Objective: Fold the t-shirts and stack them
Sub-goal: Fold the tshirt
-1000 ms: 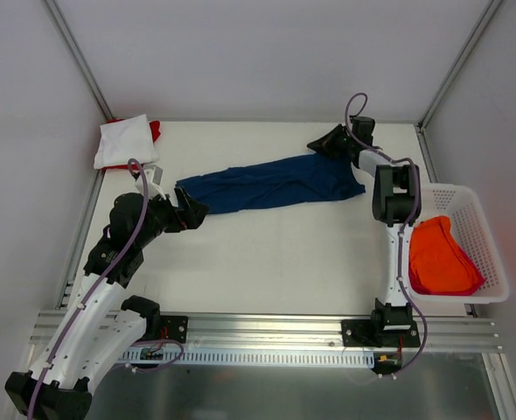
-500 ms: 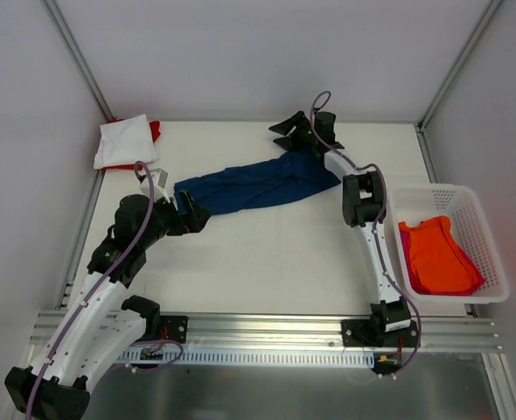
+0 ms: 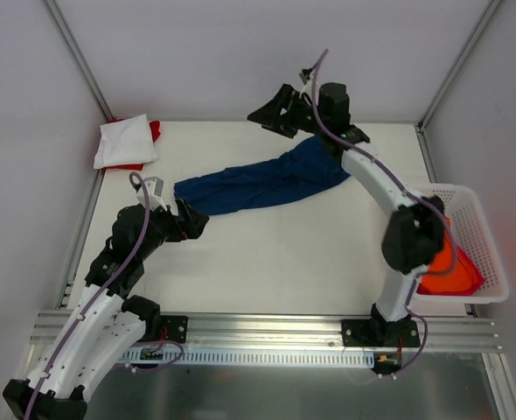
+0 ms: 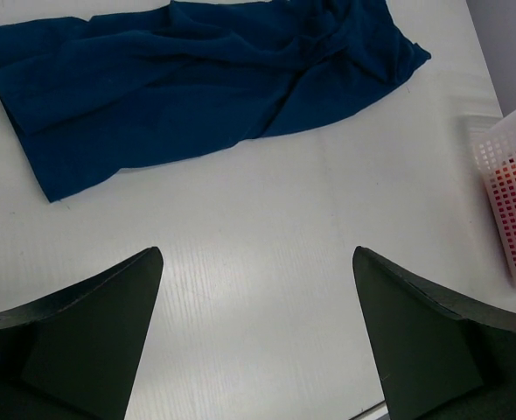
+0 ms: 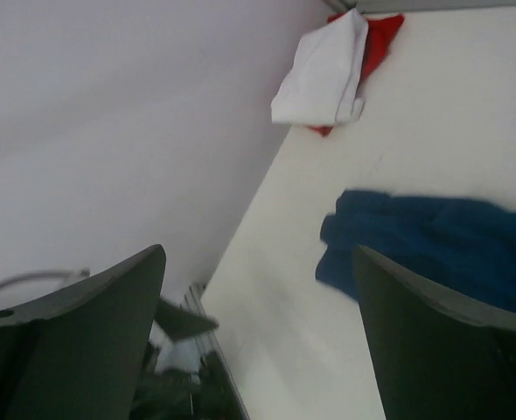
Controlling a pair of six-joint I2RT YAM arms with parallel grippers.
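A navy blue t-shirt lies bunched in a long strip across the middle of the table. My left gripper hovers open just short of its left end, and in the left wrist view the navy shirt lies beyond the empty left gripper. My right gripper is raised high behind the shirt's middle, open and empty. Its wrist view looks past the right gripper to the navy shirt and a folded white t-shirt on a red one.
The white t-shirt and the red one under it sit at the back left corner. A white lattice basket at the right edge holds an orange t-shirt. Walls close in the back and sides.
My right gripper opened, let go of the navy shirt's right end, and rose and swung left. The shirt stays laid out. The left arm pulled back slightly.
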